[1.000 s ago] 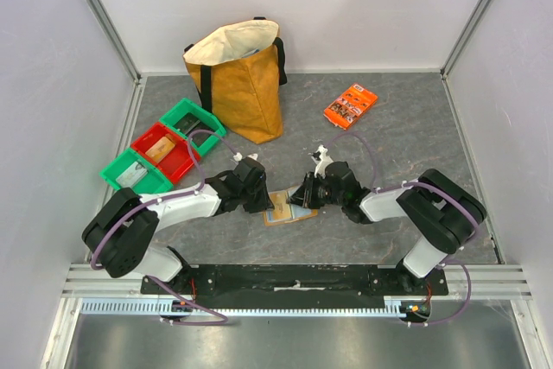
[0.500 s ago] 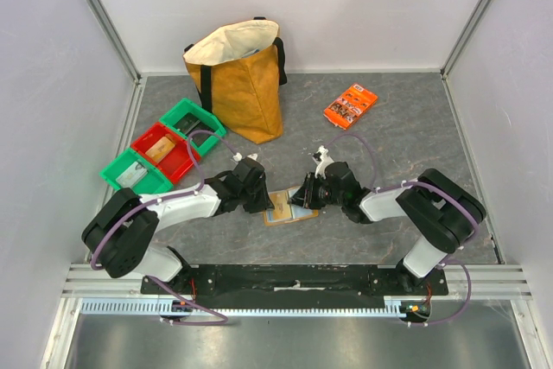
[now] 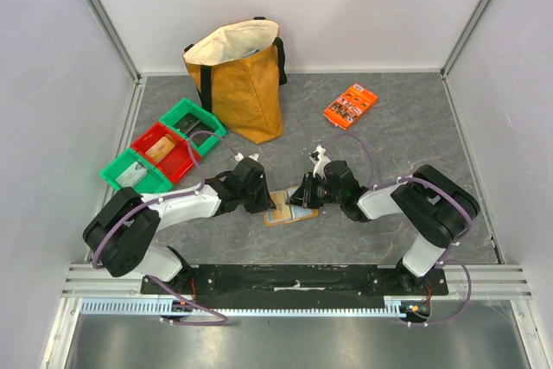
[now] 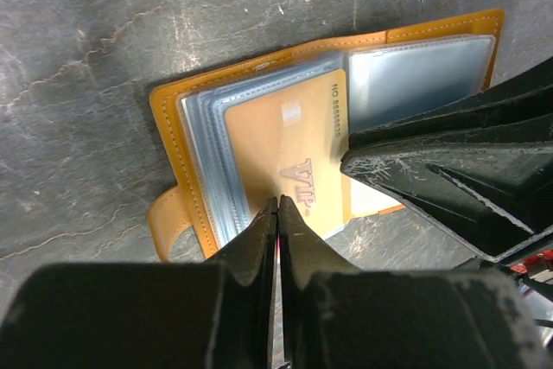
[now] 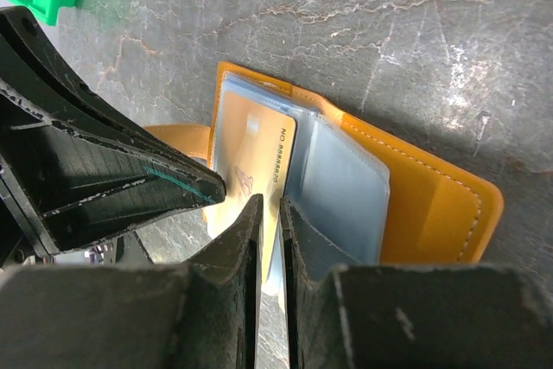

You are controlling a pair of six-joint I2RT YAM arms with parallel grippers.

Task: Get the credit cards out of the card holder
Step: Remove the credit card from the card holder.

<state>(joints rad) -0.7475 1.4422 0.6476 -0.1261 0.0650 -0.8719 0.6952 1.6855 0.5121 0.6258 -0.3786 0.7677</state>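
Observation:
The tan card holder (image 3: 283, 213) lies open on the dark table between my two grippers. Its leather (image 4: 168, 127) frames clear blue-grey sleeves, and a gold credit card (image 4: 285, 136) marked VIP sits in one. My left gripper (image 4: 278, 200) is shut, with its tips down on the near edge of that card and sleeve. From the other side my right gripper (image 5: 268, 205) stands open by a narrow slit. One tip is on the gold card (image 5: 251, 149), the other on the neighbouring sleeve (image 5: 346, 187). Other cards are hidden.
A yellow tote bag (image 3: 238, 84) stands at the back. An orange printed packet (image 3: 350, 105) lies back right. Green (image 3: 192, 123), red (image 3: 164, 149) and green (image 3: 134, 172) bins sit behind the left arm.
The right arm has drawn in slightly toward the holder. The holder and the left gripper have stayed where they were.

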